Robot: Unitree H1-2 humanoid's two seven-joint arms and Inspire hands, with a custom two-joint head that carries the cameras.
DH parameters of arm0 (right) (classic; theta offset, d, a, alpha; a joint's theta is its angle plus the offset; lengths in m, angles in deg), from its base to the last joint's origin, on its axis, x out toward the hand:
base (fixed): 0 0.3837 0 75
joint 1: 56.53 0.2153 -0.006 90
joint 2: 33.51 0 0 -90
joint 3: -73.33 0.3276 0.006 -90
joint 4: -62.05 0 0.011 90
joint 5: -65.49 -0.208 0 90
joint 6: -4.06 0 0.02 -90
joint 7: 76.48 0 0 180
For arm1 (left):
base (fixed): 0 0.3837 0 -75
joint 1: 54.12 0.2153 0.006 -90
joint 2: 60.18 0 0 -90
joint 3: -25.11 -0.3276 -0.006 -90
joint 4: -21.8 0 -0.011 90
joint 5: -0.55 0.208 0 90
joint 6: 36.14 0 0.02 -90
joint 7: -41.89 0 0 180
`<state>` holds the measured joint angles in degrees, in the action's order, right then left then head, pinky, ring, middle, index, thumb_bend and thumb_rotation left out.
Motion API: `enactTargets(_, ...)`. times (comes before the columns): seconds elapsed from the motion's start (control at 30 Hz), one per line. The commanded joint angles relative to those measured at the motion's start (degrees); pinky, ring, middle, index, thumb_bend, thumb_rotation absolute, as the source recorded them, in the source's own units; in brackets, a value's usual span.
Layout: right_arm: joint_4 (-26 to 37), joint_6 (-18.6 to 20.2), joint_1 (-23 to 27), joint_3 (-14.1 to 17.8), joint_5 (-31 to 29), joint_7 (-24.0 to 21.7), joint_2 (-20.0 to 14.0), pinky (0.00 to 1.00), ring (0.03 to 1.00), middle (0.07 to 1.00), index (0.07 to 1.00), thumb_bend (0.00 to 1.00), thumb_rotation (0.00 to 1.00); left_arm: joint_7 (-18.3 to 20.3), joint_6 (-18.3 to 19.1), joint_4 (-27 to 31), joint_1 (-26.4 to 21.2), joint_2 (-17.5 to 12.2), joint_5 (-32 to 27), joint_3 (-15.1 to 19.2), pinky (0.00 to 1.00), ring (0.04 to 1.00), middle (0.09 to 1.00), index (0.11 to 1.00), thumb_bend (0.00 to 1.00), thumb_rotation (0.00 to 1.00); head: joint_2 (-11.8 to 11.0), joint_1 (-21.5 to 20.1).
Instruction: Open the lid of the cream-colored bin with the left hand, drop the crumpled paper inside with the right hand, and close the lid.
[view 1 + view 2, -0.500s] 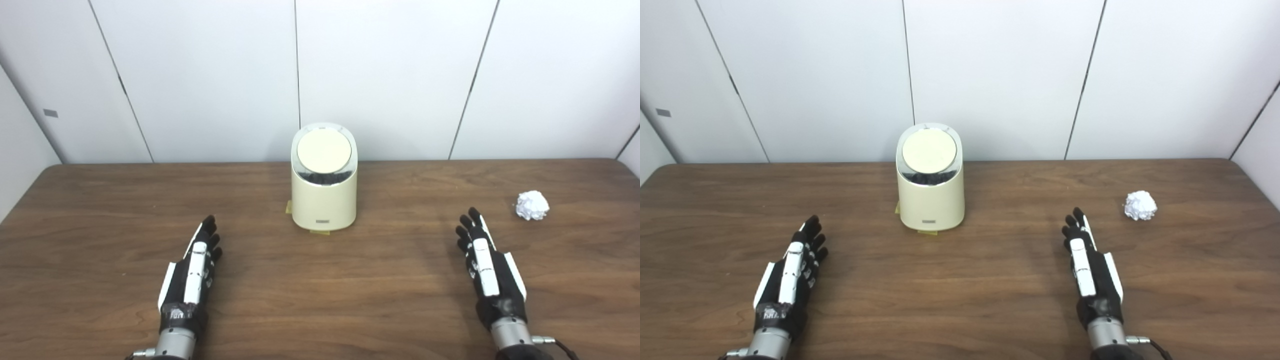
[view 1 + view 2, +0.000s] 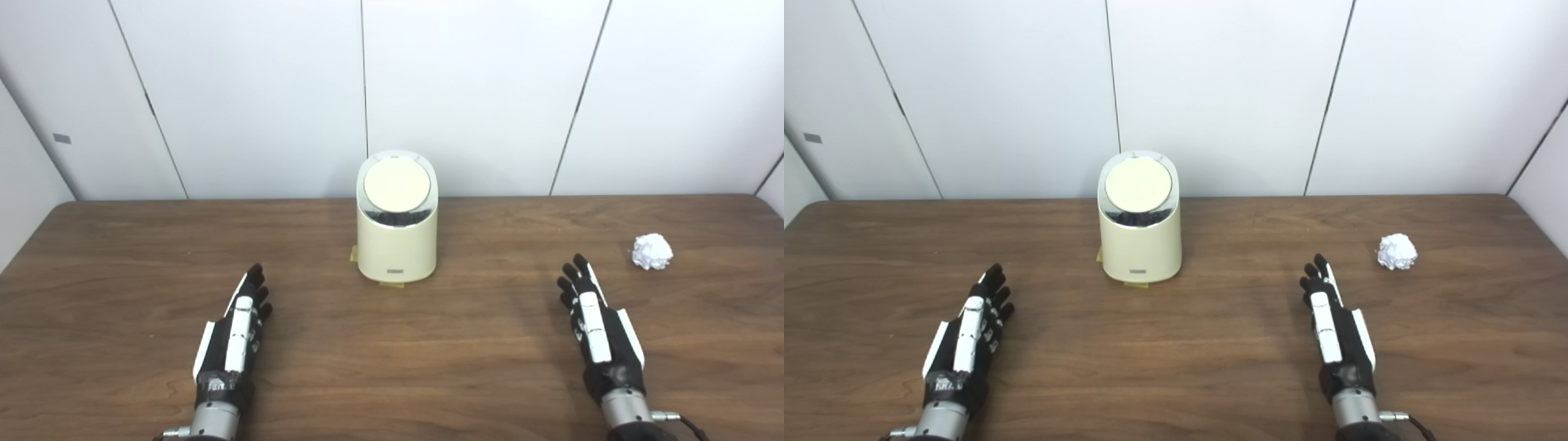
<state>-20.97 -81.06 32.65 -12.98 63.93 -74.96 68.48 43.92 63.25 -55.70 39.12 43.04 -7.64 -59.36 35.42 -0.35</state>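
Both hands lie flat above the wooden table (image 2: 122, 245), fingers stretched out and holding nothing: the left hand (image 2: 236, 334) at about 7 o'clock from the cream-colored bin (image 2: 397, 239), the right hand (image 2: 597, 334) at about 4 o'clock. The bin stands upright at table centre, long axis vertical, its round lid (image 2: 396, 185) seemingly closed and tilted toward the camera. The crumpled paper (image 2: 652, 251) rests at 3 o'clock, near the right fingertips but apart

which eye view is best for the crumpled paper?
Right eye view: the crumpled paper sits well inside the frame with bare table all round. Left eye view shows it whole too, equally sharp, only nearer the picture's right edge.
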Motion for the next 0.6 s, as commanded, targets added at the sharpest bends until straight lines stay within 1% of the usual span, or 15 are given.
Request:
enactTargets(0.0,0.51,-1.9,1.69,0.08,-0.19,-0.45,-0.39,0.98,0.955,0.972,0.994,0.54,0.96,-0.14,-1.43,0.72,-1.07,-0.12,0.1,-0.05,1.0,1.0,1.0,1.0,0.45,0.9,-0.24,0.3)
enactTargets(0.03,0.3,-2.02,1.75,0.07,-0.17,-0.39,-0.31,0.98,0.955,0.972,0.993,0.54,0.96,-0.03,-1.53,0.56,-1.13,-0.19,-0.05,-0.01,1.0,1.0,1.0,1.0,0.45,0.9,-0.24,0.3)
enactTargets(0.07,-0.01,-2.16,1.84,0.1,-0.31,-0.38,-0.21,0.97,0.955,0.97,0.992,0.55,0.96,0.08,-1.86,0.28,-1.21,-0.29,-0.07,0.0,1.0,1.0,1.0,1.0,0.44,0.89,-0.7,0.22)
enactTargets(0.1,-0.56,-2.52,1.98,0.08,-0.35,-0.41,-0.19,0.97,0.956,0.969,0.991,0.55,0.95,0.09,-2.21,-0.01,-1.35,-0.39,0.14,-0.02,1.0,1.0,1.0,1.0,0.45,0.85,-1.21,0.36)
enactTargets(0.17,-1.7,-3.15,2.29,0.09,-0.23,-0.27,-0.19,0.97,0.956,0.966,0.992,0.53,0.95,-0.25,-2.67,-0.22,-1.55,-0.5,1.0,-0.1,1.0,1.0,1.0,1.0,0.51,0.74,-1.84,0.51)
enactTargets(0.2,-2.3,-3.22,2.47,0.23,-0.29,-0.08,-0.12,0.96,0.954,0.963,0.991,0.53,0.94,-0.55,-2.73,-0.3,-1.68,-0.5,1.58,-0.16,1.0,0.999,0.996,1.0,0.54,0.7,-2.4,0.53)
enactTargets(0.23,-2.83,-3.59,2.54,0.0,0.6,0.07,-0.46,0.96,0.952,0.959,0.987,0.53,0.92,-0.82,-2.72,-0.15,-1.86,-0.54,2.19,-0.22,1.0,0.995,0.99,1.0,0.56,0.67,-2.49,0.46)
enactTargets(0.27,-3.2,-3.8,2.58,-0.13,1.09,0.05,-0.77,0.96,0.951,0.96,0.993,0.54,0.96,-1.1,-2.55,0.11,-2.21,-0.51,2.74,-0.22,1.0,0.988,0.986,1.0,0.6,0.62,-2.58,0.37)
enactTargets(0.3,-3.46,-3.96,2.64,-0.13,1.25,-0.04,-1.01,0.96,0.952,0.961,0.996,0.55,0.96,-1.55,-1.86,0.71,-2.85,-0.45,3.41,-0.16,0.99,0.98,0.982,1.0,0.62,0.59,-2.54,0.27)
enactTargets(0.37,-3.58,-4.0,2.72,-0.06,1.28,-0.32,-1.37,0.96,0.946,0.954,0.991,0.56,0.96,-2.72,0.25,1.96,-4.7,-0.62,5.4,-0.36,0.99,0.977,0.975,1.0,0.66,0.52,-2.37,0.29)
enactTargets(0.4,-3.51,-3.84,2.77,-0.28,1.81,-0.48,-1.8,0.95,0.944,0.953,0.99,0.56,0.96,-3.46,2.39,2.93,-6.29,-1.02,7.66,-0.82,1.0,0.986,0.971,1.0,0.69,0.5,-2.36,0.32)
enactTargets(0.47,-3.65,-3.78,2.93,-0.7,2.87,-0.62,-2.71,0.95,0.941,0.955,0.997,0.56,0.99,-4.53,7.23,4.7,-9.9,-1.57,11.23,-1.6,1.0,0.977,0.958,0.995,0.76,0.5,-2.36,0.47)
enactTargets(0.5,-4.03,-4.11,3.04,-0.76,2.99,-0.72,-3.04,0.94,0.934,0.953,0.999,0.57,0.99,-4.53,9.75,5.44,-12.36,-1.66,11.33,-1.62,1.0,0.975,0.959,0.995,0.79,0.47,-2.3,0.6)
enactTargets(0.57,-4.79,-4.73,3.27,-0.65,2.87,-0.78,-3.37,0.95,0.94,0.96,1.0,0.57,0.97,-3.71,13.63,6.1,-17.28,-2.96,12.29,-2.34,0.99,0.967,0.959,0.999,0.8,0.41,-2.34,0.75)
